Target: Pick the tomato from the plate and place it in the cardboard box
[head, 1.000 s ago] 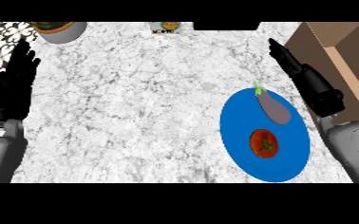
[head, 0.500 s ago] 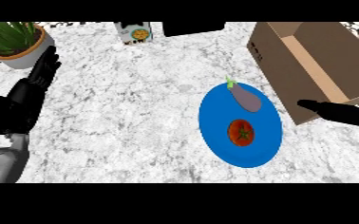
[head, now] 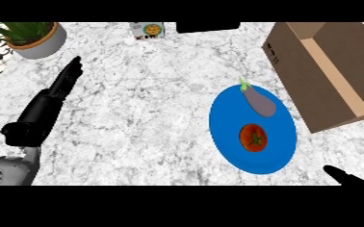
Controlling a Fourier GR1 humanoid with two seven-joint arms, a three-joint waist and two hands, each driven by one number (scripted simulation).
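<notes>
Your left hand (head: 57, 89) is resting at frame left, fingers straight, pointing up. Right hand (head: 346, 176) is barely showing lower right; its fingers' state can't be told. Tomato (head: 253, 137) is sitting on the blue plate (head: 226, 120).

Purple-grey eggplant w/ green stem (head: 259, 101); grey pot w/ green spiky plant (head: 33, 38) top left; small printed carton (head: 148, 30) & black rectangular object (head: 207, 27) at back edge.

Tomato (head: 253, 137) and eggplant (head: 259, 102) on blue plate (head: 226, 134) beside cardboard box (head: 313, 77)

Table (head: 156, 125): white marble, grey veining, evenly lit. Potted plant (head: 32, 38) at far left corner; small printed box (head: 147, 30) at far edge.
</notes>
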